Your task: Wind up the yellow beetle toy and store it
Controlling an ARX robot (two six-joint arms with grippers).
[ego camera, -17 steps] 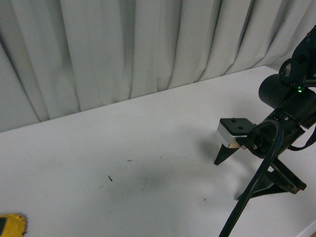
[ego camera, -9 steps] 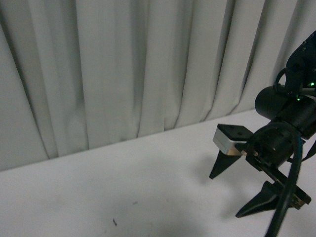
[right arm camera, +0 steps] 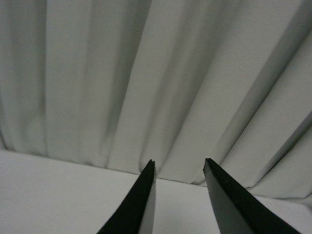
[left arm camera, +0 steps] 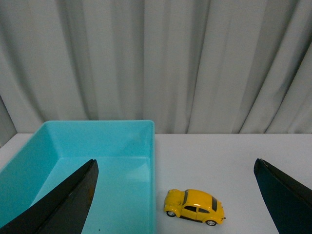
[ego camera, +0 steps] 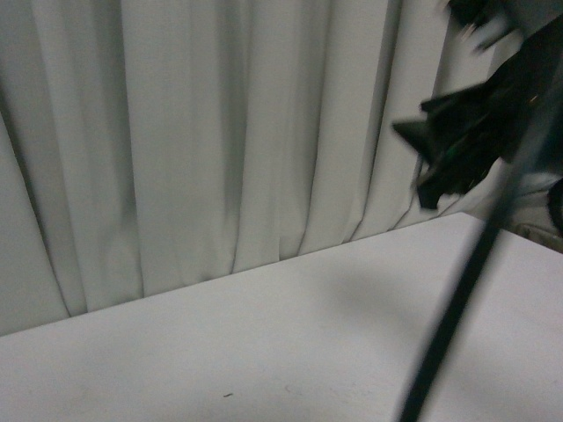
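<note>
L gripper [left arm camera: 175,162] spread wide, R gripper [right arm camera: 179,161] parted; yellow beetle toy [left arm camera: 194,206] glossy, car-shaped.

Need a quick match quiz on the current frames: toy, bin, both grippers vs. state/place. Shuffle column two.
Column 1
1. yellow beetle toy
2. bin
3. left gripper
4. right gripper

Column 2
A. turquoise, open-topped
B. up against the curtain, holding nothing
C. on its wheels on the white table, just outside the bin
D. spread wide open, toy and bin ahead of it

Pairs: 1-C, 2-A, 3-D, 4-B
</note>
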